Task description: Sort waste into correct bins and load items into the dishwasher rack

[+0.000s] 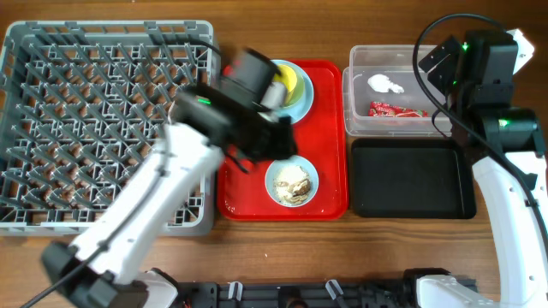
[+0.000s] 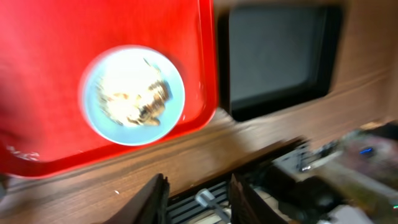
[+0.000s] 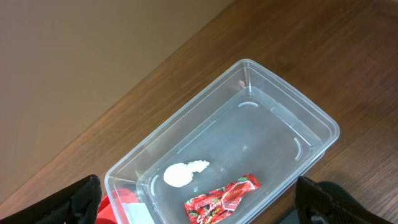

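Your left fingers (image 2: 154, 200) spread empty at bottom; the bowl of scraps (image 2: 132, 94) sits upper left on the red tray (image 2: 50, 37). Your right fingers (image 3: 78, 200) gape; wrapper (image 3: 222, 198) and tissue (image 3: 180, 174) lie in the clear tub (image 3: 267, 124).

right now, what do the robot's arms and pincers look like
Both are white curved links with black boxy joint housings: left arm, right arm. Small green lights glow on each. A black cable loops off the right one. The left pincer and right pincer have black fingers.
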Motion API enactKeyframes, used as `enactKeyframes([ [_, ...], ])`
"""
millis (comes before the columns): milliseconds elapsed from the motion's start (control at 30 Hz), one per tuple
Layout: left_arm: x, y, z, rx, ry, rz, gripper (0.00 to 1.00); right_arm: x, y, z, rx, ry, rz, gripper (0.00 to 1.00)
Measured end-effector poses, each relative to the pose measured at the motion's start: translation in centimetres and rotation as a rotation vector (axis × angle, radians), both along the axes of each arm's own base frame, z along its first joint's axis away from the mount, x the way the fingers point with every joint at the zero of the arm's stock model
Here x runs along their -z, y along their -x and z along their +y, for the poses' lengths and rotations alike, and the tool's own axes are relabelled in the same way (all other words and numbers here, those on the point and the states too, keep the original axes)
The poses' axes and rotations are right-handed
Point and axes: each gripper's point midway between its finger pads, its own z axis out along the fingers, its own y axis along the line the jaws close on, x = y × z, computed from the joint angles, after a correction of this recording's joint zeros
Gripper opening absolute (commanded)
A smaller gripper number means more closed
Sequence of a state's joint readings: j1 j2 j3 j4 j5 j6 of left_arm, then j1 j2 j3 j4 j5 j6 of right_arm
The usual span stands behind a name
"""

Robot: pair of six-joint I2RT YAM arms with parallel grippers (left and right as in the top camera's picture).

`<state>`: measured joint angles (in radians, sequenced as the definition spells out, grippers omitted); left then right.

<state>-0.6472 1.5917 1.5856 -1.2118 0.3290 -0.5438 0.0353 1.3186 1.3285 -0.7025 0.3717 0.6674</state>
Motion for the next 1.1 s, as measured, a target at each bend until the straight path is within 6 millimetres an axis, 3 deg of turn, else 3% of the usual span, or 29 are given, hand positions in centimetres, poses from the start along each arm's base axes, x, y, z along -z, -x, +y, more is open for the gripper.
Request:
enactKeyframes([
  [33, 1.5, 1.6, -1.9, 0.042, -0.056, 0.009, 0.59, 0.0, 0.0, 0.0, 0.001, 0.0, 0.001, 1.0],
  [100, 3.6, 3.0, -4.9, 0.081, -0.112, -0.01, 0.65, 0.0, 0.0, -0.1, 0.001, 0.0, 0.001, 1.0],
  [233, 7.9, 6.3, -8.6, 0.192, -0.221, -0.021, 0.29, 0.1, 0.0, 0.0, 0.001, 0.0, 0.002, 1.0],
  [300, 8.7, 5.1, -8.1, 0.141, -0.29, -0.088, 0.23, 0.1, 0.0, 0.0, 0.001, 0.0, 0.002, 1.0],
  [500, 9.9, 0.6, -7.0, 0.019, -0.426, -0.283, 0.23, 0.1, 0.0, 0.0, 0.001, 0.0, 0.002, 1.0],
  [867, 15.6, 0.4, -7.3, 0.038, -0.525, -0.22, 0.15, 0.1, 0.0, 0.0, 0.001, 0.0, 0.002, 0.99],
  [1100, 17.0, 0.7, -7.0, 0.043, -0.534, -0.205, 0.17, 0.1, 0.0, 0.0, 0.001, 0.0, 0.002, 1.0],
])
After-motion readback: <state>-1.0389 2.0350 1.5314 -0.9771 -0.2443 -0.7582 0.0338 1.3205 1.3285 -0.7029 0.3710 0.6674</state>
